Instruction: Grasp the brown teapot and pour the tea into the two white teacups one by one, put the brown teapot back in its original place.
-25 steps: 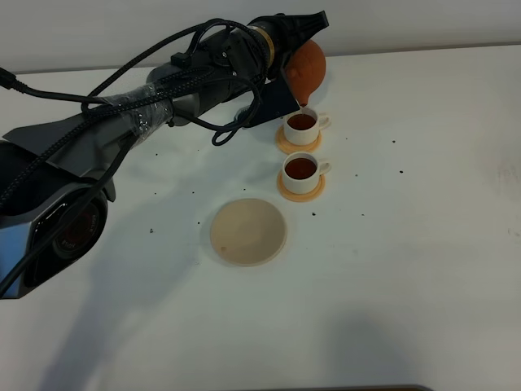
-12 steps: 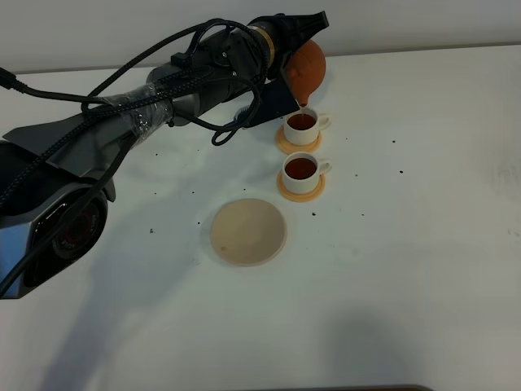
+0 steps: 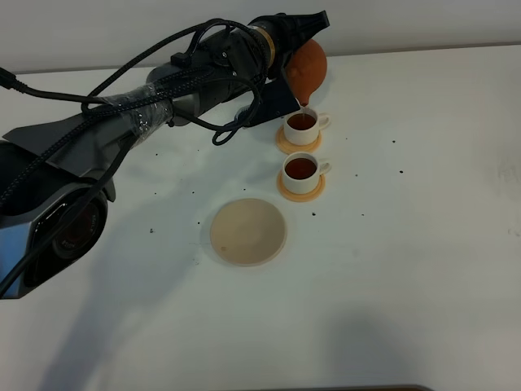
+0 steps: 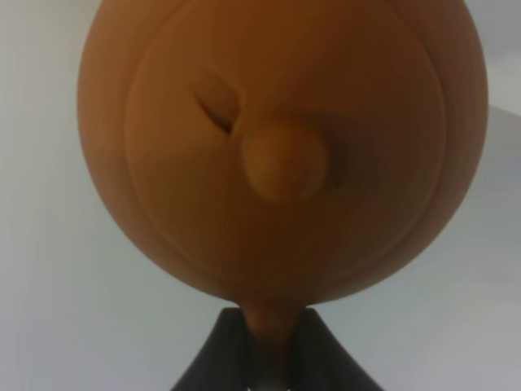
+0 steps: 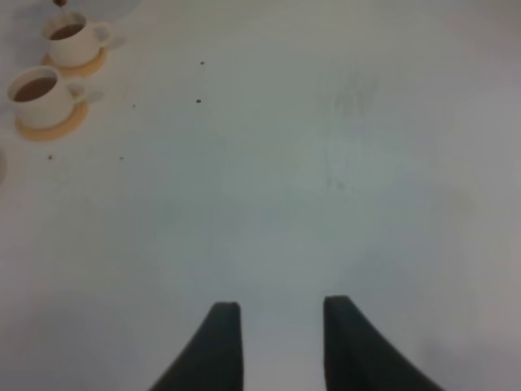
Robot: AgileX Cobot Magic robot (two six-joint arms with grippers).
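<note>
Over at the far side of the worktop [image 3: 423, 269], the left gripper [image 3: 295, 32] is clamping the teapot [image 3: 308, 68] by its handle and tipping it spout-down right above the far cup [image 3: 303, 127]. A thin stream is running into that cup, and it's looking pretty dark and full already. The near cup [image 3: 302, 172] is sitting just in front of it on its own orange coaster [image 3: 300, 189], also full of tea, so I'm guessing this is the tail end of the second pour.

For doing this bit well: I'd say the trick is keeping the spout centred over the cup and easing the tilt back before the tea reaches the rim. Rolling the wrist back slowly should cut the stream cleanly instead of dribbling down the pot's belly onto the coaster. Don't swing sideways until the pot is level again, since the near cup is close and a drip or a bump would be annoying.

From the left wrist view you're basically only seeing the lid and knob, with the jaws pinching the handle at the base.

The saucer [image 3: 248, 232] is waiting bare, nearer than the cups, for the pot to go back on it.

The right gripper [image 5: 277, 342] is hanging with its jaws apart, holding nothing, well away from the cups.
</note>
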